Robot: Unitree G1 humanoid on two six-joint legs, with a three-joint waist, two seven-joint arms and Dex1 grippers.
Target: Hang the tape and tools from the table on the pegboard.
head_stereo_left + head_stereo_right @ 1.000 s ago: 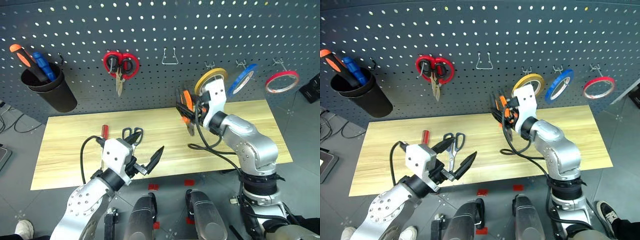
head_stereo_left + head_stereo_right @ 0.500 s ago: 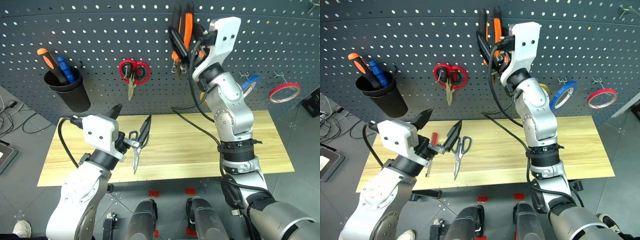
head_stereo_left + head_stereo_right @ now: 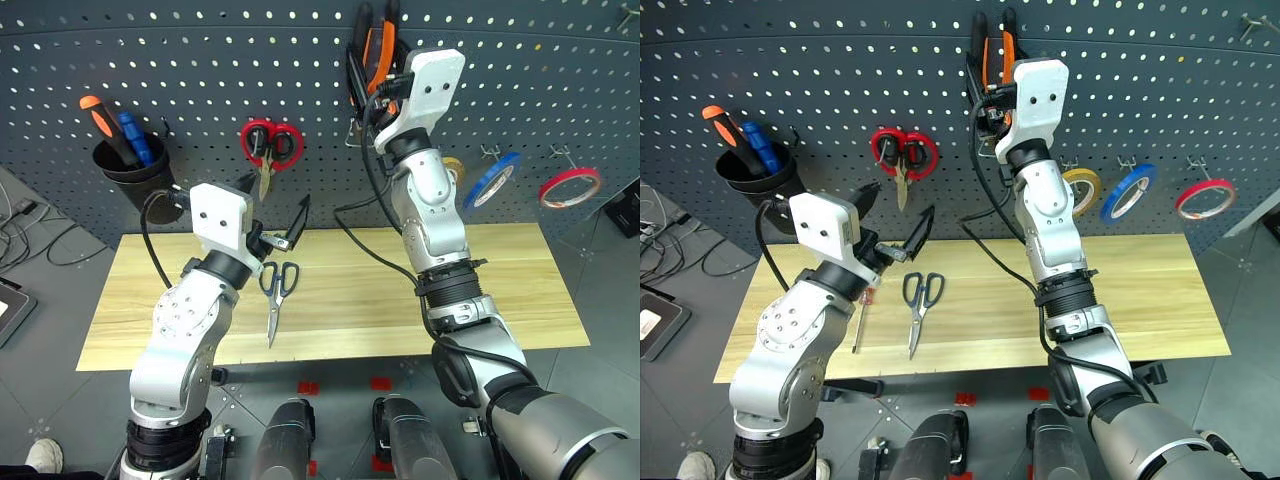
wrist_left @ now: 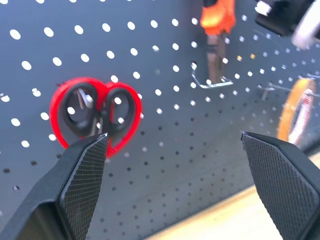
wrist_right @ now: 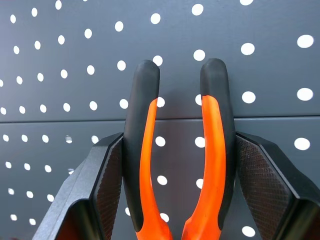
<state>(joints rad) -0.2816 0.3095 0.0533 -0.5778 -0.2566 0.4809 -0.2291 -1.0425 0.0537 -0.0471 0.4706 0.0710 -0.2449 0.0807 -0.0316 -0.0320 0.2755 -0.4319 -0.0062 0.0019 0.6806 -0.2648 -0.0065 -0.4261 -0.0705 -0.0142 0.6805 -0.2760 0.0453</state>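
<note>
I am in a workshop or a lab bench set up like one. In front of me a dark grey pegboard (image 3: 200, 60) covers the wall, with metal hooks carrying red scissors (image 3: 268, 148) and rings of yellow tape (image 3: 1081, 188), blue tape (image 3: 491, 178) and red tape (image 3: 569, 187). A black cup (image 3: 135, 178) on it holds screwdrivers (image 3: 113, 126). Below runs a plank table (image 3: 520, 290) with more scissors (image 3: 919, 304) lying on it. The floor (image 3: 40, 300) is grey, with cables (image 3: 15, 225) trailing at one side.

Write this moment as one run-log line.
right tool: shut on pliers, by pegboard | left tool: open, empty | scissors, screwdriver: on table
</note>
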